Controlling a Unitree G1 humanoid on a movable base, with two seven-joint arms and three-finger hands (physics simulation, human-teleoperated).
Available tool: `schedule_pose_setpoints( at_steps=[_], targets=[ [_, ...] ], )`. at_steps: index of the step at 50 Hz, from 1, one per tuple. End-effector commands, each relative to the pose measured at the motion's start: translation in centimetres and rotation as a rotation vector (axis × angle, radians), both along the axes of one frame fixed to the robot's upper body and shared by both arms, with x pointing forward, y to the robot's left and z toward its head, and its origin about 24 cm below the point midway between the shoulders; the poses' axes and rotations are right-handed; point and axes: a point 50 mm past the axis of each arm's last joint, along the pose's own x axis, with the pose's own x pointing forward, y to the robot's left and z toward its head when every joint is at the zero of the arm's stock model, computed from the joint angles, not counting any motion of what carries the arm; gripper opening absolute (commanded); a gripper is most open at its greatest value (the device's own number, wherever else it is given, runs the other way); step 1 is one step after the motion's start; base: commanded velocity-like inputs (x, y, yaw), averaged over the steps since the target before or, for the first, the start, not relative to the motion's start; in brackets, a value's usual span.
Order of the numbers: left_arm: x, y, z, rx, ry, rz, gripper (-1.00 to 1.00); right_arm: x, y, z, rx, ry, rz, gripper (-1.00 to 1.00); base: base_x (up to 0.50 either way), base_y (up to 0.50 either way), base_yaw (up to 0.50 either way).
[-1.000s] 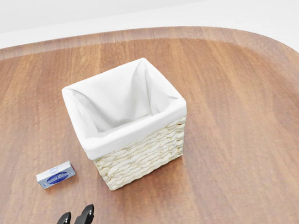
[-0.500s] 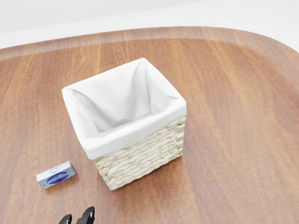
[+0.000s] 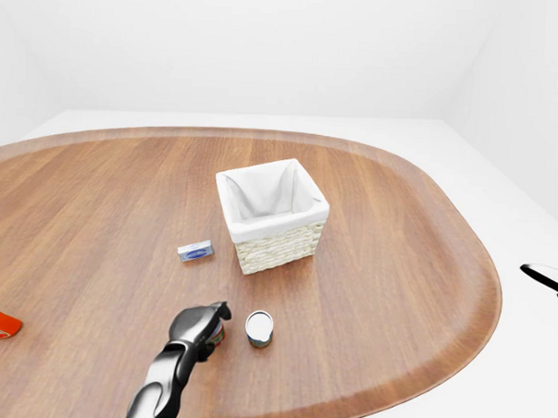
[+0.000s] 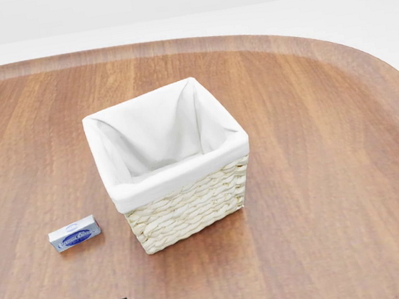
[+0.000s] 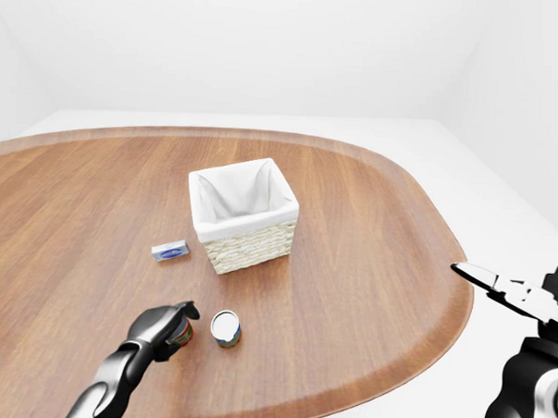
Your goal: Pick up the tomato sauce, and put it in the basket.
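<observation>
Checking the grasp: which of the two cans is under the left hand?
The red-labelled can, under the left hand; the white-topped can stands free beside it.

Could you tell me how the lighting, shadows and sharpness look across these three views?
Head view: flat, even light, only a faint shadow beside the basket, everything sharp. Left-eye view: wide-angle, the table edge bowed, no glare or blur. Right-eye view: the same soft light; the left robot hand dark, showing little surface detail.

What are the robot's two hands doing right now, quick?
Left hand: fingers curled round the red can on the table.
Right hand: off the table's right side, holding nothing, fingers look open.
</observation>
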Motion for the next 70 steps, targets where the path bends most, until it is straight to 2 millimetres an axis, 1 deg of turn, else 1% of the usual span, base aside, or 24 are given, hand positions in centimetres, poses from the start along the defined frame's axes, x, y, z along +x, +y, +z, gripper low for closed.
schedule_pose_setpoints(
  at_steps=[1,17,21,25,27,28,31,34,37,39,42,43,45,46,47,51,56,59,60,65,66,68,69,70],
  targets=[
    [-0.7,0.0,-0.8,0.01,0.053,-0.006,-1.0,0.0,0.0,0.1,-0.002,-0.002,0.0,1.0,0.0,0.0,0.0],
    [-0.7,0.2,-0.2,0.0,0.042,0.0,-1.0,0.1,0.1,0.1,-0.005,-0.003,0.001,1.0,0.0,0.0,0.0],
    [0.3,0.4,2.6,-0.044,-0.066,0.021,-1.0,0.0,0.1,0.2,-0.006,-0.006,0.001,1.0,0.0,0.0,0.0],
    [1.9,0.3,7.2,-0.1,-0.252,0.033,-1.0,0.0,0.2,0.2,-0.006,-0.006,0.001,1.0,0.0,0.0,0.0],
    [2.8,0.0,10.1,-0.173,-0.368,0.034,-1.0,0.0,0.2,0.1,-0.006,-0.004,0.002,1.0,0.0,0.0,0.0],
    [3.5,-0.6,12.6,-0.253,-0.456,0.023,-1.0,0.0,0.2,0.0,-0.003,-0.002,0.003,1.0,0.0,0.0,0.0],
    [3.8,-0.9,15.7,-0.238,-0.551,-0.019,-1.0,0.1,0.3,0.0,-0.005,-0.001,0.003,1.0,0.0,0.0,0.0],
    [5.1,-0.7,20.0,-0.291,-0.697,0.049,-1.0,0.1,0.2,0.0,-0.002,-0.001,0.003,1.0,0.0,0.0,0.0],
    [5.8,-1.1,22.3,-0.304,-0.767,0.026,-1.0,0.1,0.3,0.0,-0.004,0.0,0.004,1.0,0.0,0.0,0.0],
    [6.1,-1.9,23.4,-0.32,-0.78,-0.025,-1.0,0.2,0.3,-0.1,-0.001,0.004,0.006,1.0,0.0,0.0,0.0],
    [7.3,-3.4,26.4,-0.314,-0.875,-0.093,-1.0,0.3,0.2,-0.3,0.003,0.011,0.007,1.0,0.0,0.0,0.0],
    [7.3,-3.5,26.5,-0.312,-0.878,-0.096,-1.0,0.3,0.2,-0.3,0.003,0.011,0.007,1.0,0.0,0.0,0.0],
    [8.3,-4.2,28.6,-0.307,-0.93,-0.129,-1.0,0.2,0.2,-0.2,0.003,0.009,0.007,1.0,0.0,0.0,0.0],
    [9.0,-4.7,30.4,-0.323,-0.957,-0.161,-1.0,0.3,0.2,-0.3,0.004,0.012,0.008,1.0,0.0,0.0,0.0],
    [9.1,-4.8,30.5,-0.324,-0.959,-0.165,-1.0,0.3,0.2,-0.3,0.004,0.013,0.008,1.0,0.0,0.0,0.0],
    [12.9,-5.7,33.2,-0.348,-0.993,-0.142,-1.0,0.4,0.2,-0.4,0.006,0.016,0.01,1.0,0.0,0.0,0.0],
    [18.5,-6.2,34.1,-0.361,-0.963,0.007,-1.0,0.4,0.2,-0.3,0.006,0.013,0.012,1.0,0.0,0.0,0.0],
    [20.4,-7.0,34.2,-0.331,-0.972,0.024,-1.0,0.4,0.2,-0.2,0.005,0.008,0.012,1.0,0.0,0.0,0.0],
    [21.0,-7.4,33.5,-0.345,-0.95,0.044,-1.0,0.4,0.2,-0.2,0.005,0.008,0.013,1.0,0.0,0.0,0.0],
    [21.4,-8.2,30.8,-0.299,-0.862,0.048,-1.0,0.4,0.2,-0.1,0.005,0.004,0.016,1.0,0.0,0.0,0.0],
    [21.3,-8.2,30.4,-0.185,-0.891,0.028,-1.0,0.3,0.1,-0.1,0.008,0.001,0.014,1.0,0.0,0.0,0.0],
    [21.5,-8.2,29.8,-0.279,-0.813,0.049,-1.0,0.2,0.0,0.0,0.01,-0.005,0.012,1.0,0.0,0.0,0.0],
    [21.6,-7.7,29.3,-0.253,-0.792,0.092,-1.0,0.2,0.0,0.1,0.009,-0.008,0.012,1.0,0.0,0.0,0.0],
    [21.6,-7.3,28.0,-0.278,-0.711,0.115,-1.0,0.2,0.0,0.1,0.009,-0.01,0.015,1.0,0.0,0.0,0.0]
  ],
)
